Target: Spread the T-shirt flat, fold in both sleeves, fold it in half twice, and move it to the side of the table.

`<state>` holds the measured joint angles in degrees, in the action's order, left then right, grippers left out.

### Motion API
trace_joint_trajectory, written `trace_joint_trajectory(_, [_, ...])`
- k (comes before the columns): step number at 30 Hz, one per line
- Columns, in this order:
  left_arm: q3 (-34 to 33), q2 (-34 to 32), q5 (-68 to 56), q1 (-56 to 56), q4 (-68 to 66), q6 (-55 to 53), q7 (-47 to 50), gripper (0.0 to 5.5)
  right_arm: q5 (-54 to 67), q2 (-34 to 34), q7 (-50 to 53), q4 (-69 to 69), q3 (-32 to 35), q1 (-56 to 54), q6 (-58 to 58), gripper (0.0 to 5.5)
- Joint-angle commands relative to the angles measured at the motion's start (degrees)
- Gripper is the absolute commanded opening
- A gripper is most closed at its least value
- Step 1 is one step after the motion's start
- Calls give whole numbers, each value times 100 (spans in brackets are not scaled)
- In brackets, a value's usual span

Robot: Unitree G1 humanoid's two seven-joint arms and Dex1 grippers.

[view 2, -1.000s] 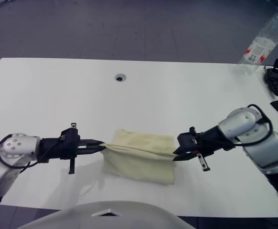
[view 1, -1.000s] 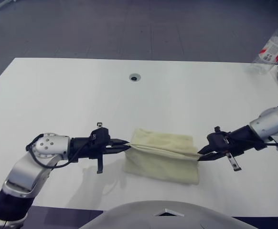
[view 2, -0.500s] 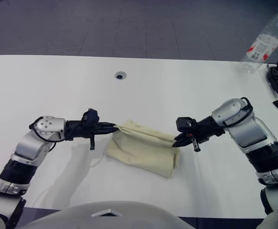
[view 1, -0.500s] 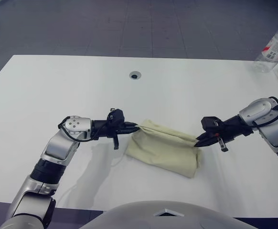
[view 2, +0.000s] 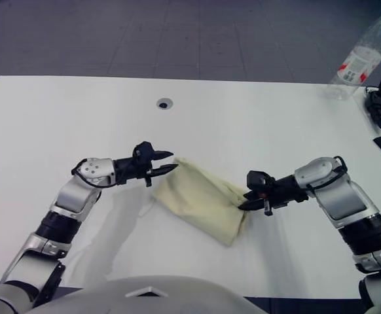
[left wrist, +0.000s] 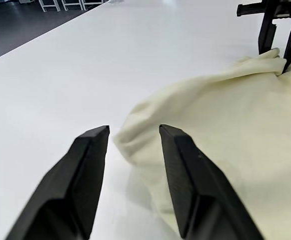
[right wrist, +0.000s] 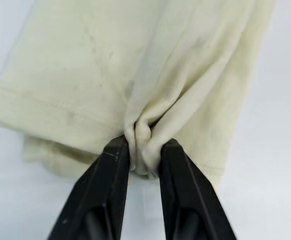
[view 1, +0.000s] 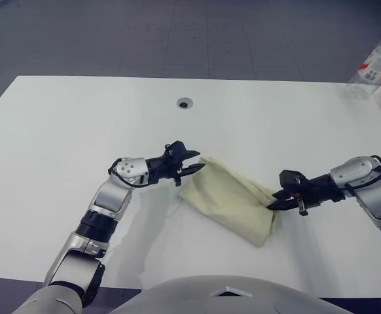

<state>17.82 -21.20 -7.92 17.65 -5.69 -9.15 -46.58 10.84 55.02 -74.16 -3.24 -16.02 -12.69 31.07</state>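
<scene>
**A:** In the left eye view, how does the left gripper [view 1: 195, 162] stand?

**B:** Its two black fingers are spread with nothing between them. The tips are just beside the far left corner of the T-shirt [view 1: 230, 198].

**A:** And the right gripper [view 1: 273, 203]?

**B:** It is closed on the shirt's right edge, pinching a bunch of cloth. The shirt is a pale yellow folded bundle. It lies slantwise on the smooth white table [view 1: 79, 118], between the two grippers and toward the near edge.

**A:** What does the left wrist view add?

**B:** The fingers are matte black and wedge-shaped, and they are held apart. The shirt's rounded corner is raised off the table just ahead of the gap, though I cannot tell whether it touches them. The cloth looks soft and lightly wrinkled. At the shirt's far end the other gripper holds a raised fold.

**A:** And the right wrist view?

**B:** Two slim black fingers clamp a puckered fold of the fabric. Creases fan out from the pinch, and a stitched hem runs along the cloth's edge.
</scene>
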Motion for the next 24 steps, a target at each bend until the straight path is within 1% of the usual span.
trace_joint_trajectory(1, [-33,303,295,63,-406,303,452,271,135,-293,508,58,251,133,577,174])
trace_joint_trajectory(5, [-129,357,353,-31,-482,492,621,342,248,-330,802,-4,468,94,913,238])
trace_joint_trajectory(8, [-132,379,402,-108,-468,616,681,386,428,-241,868,-158,752,172,1052,278])
trace_joint_trajectory(13, [-218,523,501,-93,-624,788,953,474,810,-119,940,-688,1358,393,1235,362])
trace_joint_trajectory(16, [-254,620,569,7,-826,881,1108,533,968,-127,1045,-902,1603,384,1325,419])
trace_joint_trajectory(18, [-242,682,607,58,-990,962,1158,540,1039,-166,1136,-955,1686,316,1366,449])
trace_joint_trajectory(19, [-238,714,629,71,-1078,1009,1177,540,991,-194,1209,-936,1657,274,1322,472])
trace_joint_trajectory(23, [-231,807,712,103,-1346,1172,1217,540,462,-338,1732,-529,1346,100,940,534])
trace_joint_trajectory(24, [-212,825,745,124,-1425,1223,1232,540,310,-354,1841,-457,1280,126,761,538])
